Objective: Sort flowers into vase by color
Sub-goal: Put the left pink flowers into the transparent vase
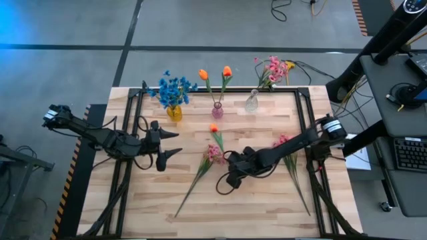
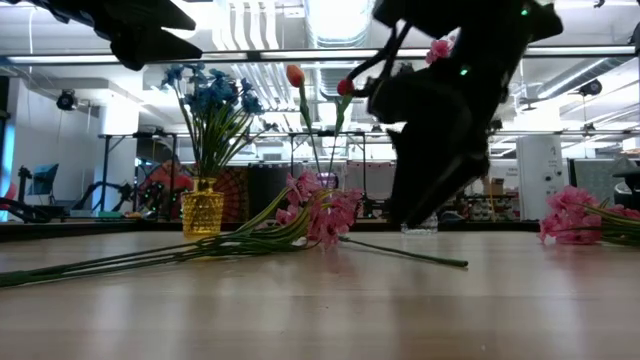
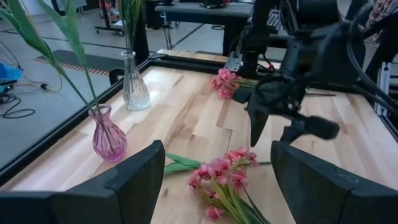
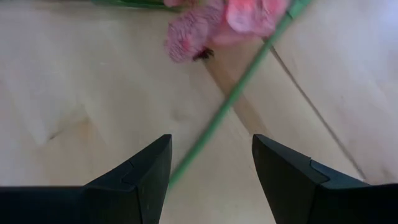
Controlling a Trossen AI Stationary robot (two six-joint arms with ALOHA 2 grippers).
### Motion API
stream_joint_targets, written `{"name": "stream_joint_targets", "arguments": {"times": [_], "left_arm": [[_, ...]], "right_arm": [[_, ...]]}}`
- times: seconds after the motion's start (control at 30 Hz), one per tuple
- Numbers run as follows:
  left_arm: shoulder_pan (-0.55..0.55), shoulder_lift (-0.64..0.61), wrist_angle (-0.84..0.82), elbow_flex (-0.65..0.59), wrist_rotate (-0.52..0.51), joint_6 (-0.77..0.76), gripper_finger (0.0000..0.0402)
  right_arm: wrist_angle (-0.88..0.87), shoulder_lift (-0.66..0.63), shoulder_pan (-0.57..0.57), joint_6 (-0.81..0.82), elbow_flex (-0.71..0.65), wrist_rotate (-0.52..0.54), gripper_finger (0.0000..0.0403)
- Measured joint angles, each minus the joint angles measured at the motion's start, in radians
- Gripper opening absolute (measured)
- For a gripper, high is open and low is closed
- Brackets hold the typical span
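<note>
A pink blossom spray [image 1: 212, 153] lies on the table's middle, its long green stem [image 1: 190, 193] running toward the near edge. An orange tulip [image 1: 213, 128] lies just beyond it. A second pink spray [image 1: 283, 141] lies under the right arm. My right gripper [image 1: 225, 185] points down, open. Its fingers stand on either side of a green stem [image 4: 208, 143] below a pink bloom [image 4: 211, 25]. I see no touch. My left gripper [image 1: 172, 145] hovers open to the left and faces the spray [image 3: 221, 171].
Along the far edge stand a yellow vase [image 1: 174, 113] with blue flowers [image 1: 175, 88], a pink vase [image 1: 217, 111] with two orange tulips, and a clear vase [image 1: 251, 102] with pink flowers [image 1: 272, 69]. A black frame [image 1: 303, 127] borders the table. Bare wood lies near the front edge.
</note>
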Motion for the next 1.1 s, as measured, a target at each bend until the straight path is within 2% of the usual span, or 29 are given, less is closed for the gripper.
{"name": "stream_joint_targets", "arguments": {"times": [0.27, 0.83, 0.97, 1.1], "left_arm": [[0.0, 0.012, 0.003, 0.0, -0.002, 0.001, 0.0274], [0.0, 0.024, 0.003, 0.0, -0.002, -0.033, 0.0274], [-0.008, 0.092, 0.007, 0.0, 0.044, -0.162, 0.0274], [-0.063, 0.262, 0.066, 0.0, 0.069, -0.286, 0.0269]], "right_arm": [[0.005, 0.109, -0.003, -0.095, 0.097, 0.08, 0.0215], [0.008, 0.109, -0.029, -0.085, 0.093, 0.095, 0.0214], [0.008, 0.109, -0.029, -0.093, 0.093, 0.095, 0.0214], [0.005, 0.107, -0.029, -0.125, 0.093, 0.093, 0.0214]]}}
